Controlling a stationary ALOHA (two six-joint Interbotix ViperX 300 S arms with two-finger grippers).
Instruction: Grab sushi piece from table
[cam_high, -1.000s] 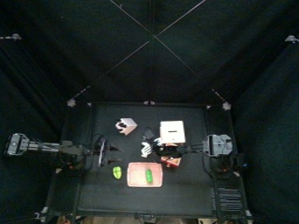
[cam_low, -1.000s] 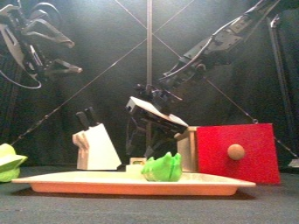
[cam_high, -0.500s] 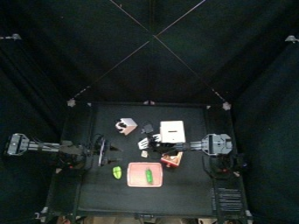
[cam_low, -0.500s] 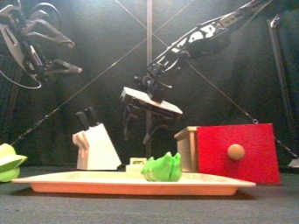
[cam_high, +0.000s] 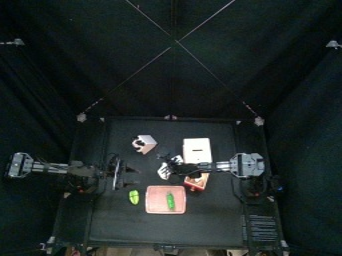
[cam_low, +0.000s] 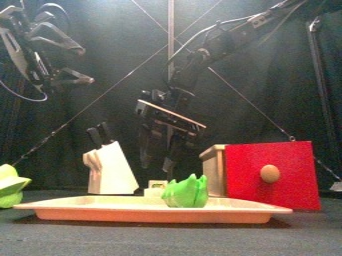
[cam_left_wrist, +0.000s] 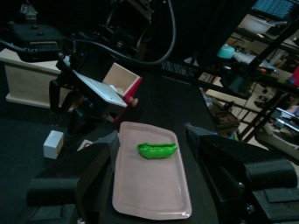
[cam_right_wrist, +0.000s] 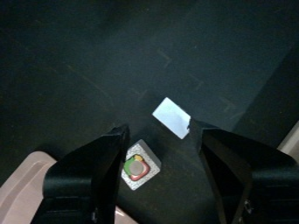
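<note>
The sushi piece (cam_right_wrist: 139, 166), a small white square with a green and red centre, lies on the black table (cam_high: 221, 225) next to the pink tray's corner. In the right wrist view my right gripper (cam_right_wrist: 158, 131) is open and points down over it, the piece lying between the jaws' lines and apart from them. A plain white block (cam_right_wrist: 173, 116) lies just beyond. In the top view the right gripper (cam_high: 174, 165) reaches in past the red box (cam_high: 198, 150). My left gripper (cam_left_wrist: 142, 147) is open and empty, resting at the table's left (cam_high: 118, 176).
A pink tray (cam_high: 167, 198) holds a green pea pod (cam_left_wrist: 158, 150). Another green piece (cam_high: 134, 196) lies to the tray's left. A white knife block (cam_low: 110, 168) stands at the back left. The red box (cam_low: 267, 175) with a wooden knob stands to the right.
My right gripper has risen a little and hardly moved sideways. The left arm has not moved.
</note>
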